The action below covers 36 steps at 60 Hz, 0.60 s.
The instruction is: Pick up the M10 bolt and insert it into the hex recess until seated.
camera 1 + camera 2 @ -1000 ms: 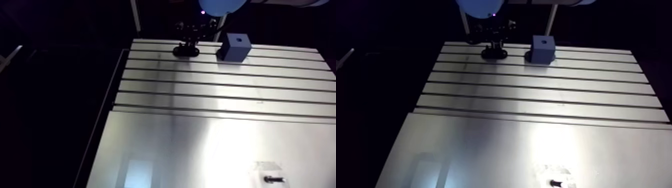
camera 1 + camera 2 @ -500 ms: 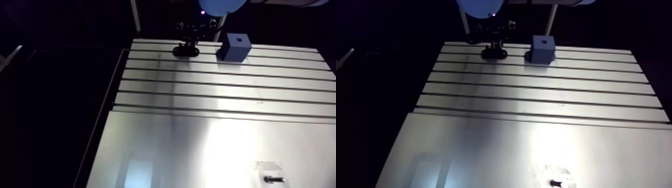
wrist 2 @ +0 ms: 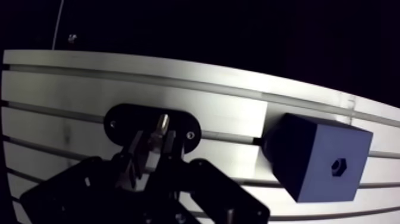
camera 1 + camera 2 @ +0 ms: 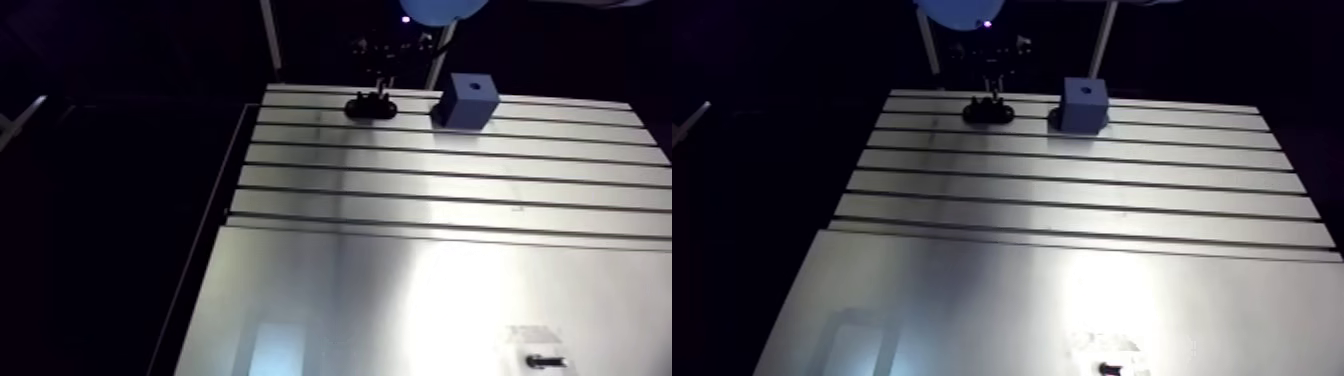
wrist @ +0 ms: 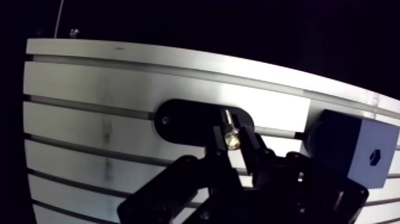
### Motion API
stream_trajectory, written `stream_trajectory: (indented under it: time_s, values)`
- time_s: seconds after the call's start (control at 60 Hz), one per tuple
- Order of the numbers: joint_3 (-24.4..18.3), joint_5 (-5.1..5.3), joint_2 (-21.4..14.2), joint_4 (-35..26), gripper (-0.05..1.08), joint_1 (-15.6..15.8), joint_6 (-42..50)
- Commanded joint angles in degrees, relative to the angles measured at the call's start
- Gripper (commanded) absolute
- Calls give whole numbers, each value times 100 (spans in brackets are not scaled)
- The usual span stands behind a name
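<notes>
In the wrist view a short metal bolt (image 5: pixel 231 132) stands upright between the two dark fingertips of my gripper (image 5: pixel 233 142), which is shut on it. Just under it lies a black oval holder (image 5: pixel 181 122) on the slotted table (image 5: pixel 89 89). Beside the gripper stands a blue block (image 5: pixel 351 156) with a small hex recess (image 3: pixel 338 166) in its facing side. In the arm view the gripper (image 4: pixel 377 82) hangs slightly above the holder (image 4: pixel 371 106) at the table's far edge. The block (image 4: pixel 468 99) stands to its right.
A smooth metal plate (image 4: pixel 400 300) covers the near half of the table. A small dark screw-like part (image 4: pixel 546 361) lies on it at the near right, by a scuffed patch. The table's left edge drops into darkness.
The gripper has risen a little off the black holder, and a gap now shows between them. The arm view has shifted slightly with the arm. The block has not moved.
</notes>
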<state>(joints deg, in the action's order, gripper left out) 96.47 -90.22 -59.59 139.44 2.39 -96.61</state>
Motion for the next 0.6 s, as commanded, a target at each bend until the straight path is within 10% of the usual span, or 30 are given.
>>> stream_trajectory:
  time_s: [0.017, 0.6]
  values:
    - [-121, -16, -147, -97, 81, -2, -3]
    - [-840, -6, -958, -1858, 99, -204, -1605]
